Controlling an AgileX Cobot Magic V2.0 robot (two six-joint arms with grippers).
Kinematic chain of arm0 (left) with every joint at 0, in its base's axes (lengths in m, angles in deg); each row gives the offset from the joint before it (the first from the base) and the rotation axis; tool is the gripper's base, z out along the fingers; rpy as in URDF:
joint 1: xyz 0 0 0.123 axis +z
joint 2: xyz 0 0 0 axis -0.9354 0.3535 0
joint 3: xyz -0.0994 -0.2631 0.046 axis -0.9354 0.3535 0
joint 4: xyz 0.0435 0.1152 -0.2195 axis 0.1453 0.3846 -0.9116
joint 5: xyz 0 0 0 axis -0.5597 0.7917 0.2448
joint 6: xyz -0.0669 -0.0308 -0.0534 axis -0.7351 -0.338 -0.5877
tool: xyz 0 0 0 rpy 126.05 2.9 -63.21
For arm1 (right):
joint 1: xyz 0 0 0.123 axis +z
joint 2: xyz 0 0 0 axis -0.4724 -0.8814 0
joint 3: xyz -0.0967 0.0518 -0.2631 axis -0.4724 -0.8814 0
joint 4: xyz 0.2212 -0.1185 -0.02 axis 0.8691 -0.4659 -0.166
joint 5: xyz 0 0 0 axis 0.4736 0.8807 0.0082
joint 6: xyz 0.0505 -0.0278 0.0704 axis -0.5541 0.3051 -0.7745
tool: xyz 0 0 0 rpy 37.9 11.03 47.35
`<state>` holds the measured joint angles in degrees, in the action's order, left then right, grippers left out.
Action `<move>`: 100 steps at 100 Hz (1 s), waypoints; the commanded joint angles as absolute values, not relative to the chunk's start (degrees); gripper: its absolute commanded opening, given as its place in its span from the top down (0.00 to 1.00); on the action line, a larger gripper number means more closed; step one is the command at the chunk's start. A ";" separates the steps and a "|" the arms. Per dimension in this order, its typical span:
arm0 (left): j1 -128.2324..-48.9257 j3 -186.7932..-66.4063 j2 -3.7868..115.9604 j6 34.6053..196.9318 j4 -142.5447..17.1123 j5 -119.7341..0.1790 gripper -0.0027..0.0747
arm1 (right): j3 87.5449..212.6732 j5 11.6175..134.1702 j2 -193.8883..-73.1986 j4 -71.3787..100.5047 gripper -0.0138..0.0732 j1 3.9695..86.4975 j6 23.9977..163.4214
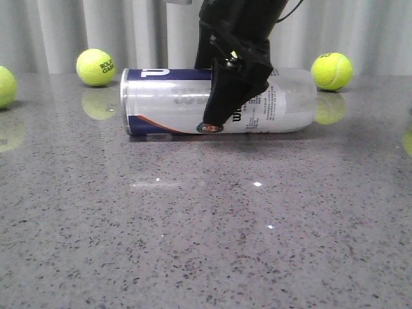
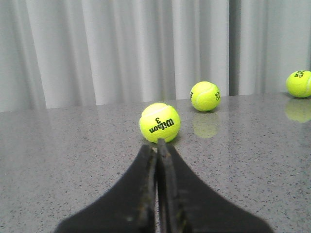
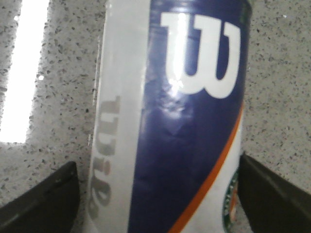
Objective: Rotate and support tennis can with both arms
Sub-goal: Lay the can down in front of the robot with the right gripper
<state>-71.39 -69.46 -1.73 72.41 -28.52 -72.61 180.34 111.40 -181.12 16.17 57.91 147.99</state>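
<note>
Front cam: you're looking at the tennis can (image 1: pixel 174 102) lying on its side across the grey table (image 1: pixel 206 244), silver rim end twd the left, clear end twd the right. The right gripper (image 1: pixel 219 122) is holding still over the can's middle from above, one dark finger hanging across the label near the emblem. Prob. it's placed mid-length so the can balances when turned. Tennis balls are sitting well apart behind: one back left (image 1: pixel 95 67), one back right (image 1: pixel 331 71), another at the left edge (image 1: pixel 5 86). The left arm isn't showing here.

Left wrist cam: the left gripper (image 2: pixel 157 145) is sitting w/ its fingers pressed together, nothing between them, pointing at a Wilson ball (image 2: pixel 159 122) just ahead. Two more balls are lying farther back by the curtain (image 2: pixel 112 48). No can in sight, so this arm isn't supporting yet.

Right wrist cam: the can is filling the view, navy panel w/ white W and orange stripe. The two fingers are standing spread, one each side of the can. Whether they're touching it, you can't tell; looks like opening after a grip.
</note>
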 commanded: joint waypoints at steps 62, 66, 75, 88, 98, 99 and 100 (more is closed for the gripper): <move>-71.33 -66.74 -3.98 71.97 -28.55 -77.44 0.99 | 182.44 111.83 -174.64 17.14 0.10 57.82 147.32; -71.33 -66.74 -3.98 71.97 -28.55 -77.44 0.99 | 182.44 112.48 -174.08 17.14 0.10 57.82 146.69; -71.33 -66.74 -3.98 71.97 -28.55 -77.44 0.99 | 182.44 113.88 -172.69 17.14 0.10 57.82 144.18; -71.33 -66.74 -3.98 71.97 -28.55 -77.44 0.99 | 182.44 114.26 -170.23 17.14 0.10 57.76 137.41; -71.33 -66.74 -3.98 71.97 -28.55 -77.44 0.99 | 182.44 114.78 -168.61 17.14 0.10 57.76 131.83; -71.33 -66.74 -3.98 71.97 -28.55 -77.44 0.99 | 182.44 115.01 -168.47 17.14 0.10 57.76 131.09; -71.33 -66.74 -3.98 71.97 -28.55 -77.44 0.99 | 182.44 115.29 -168.19 17.14 0.10 57.76 130.38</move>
<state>-71.39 -69.46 -1.73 72.41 -28.52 -72.61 180.46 115.72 -172.57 16.17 57.91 135.67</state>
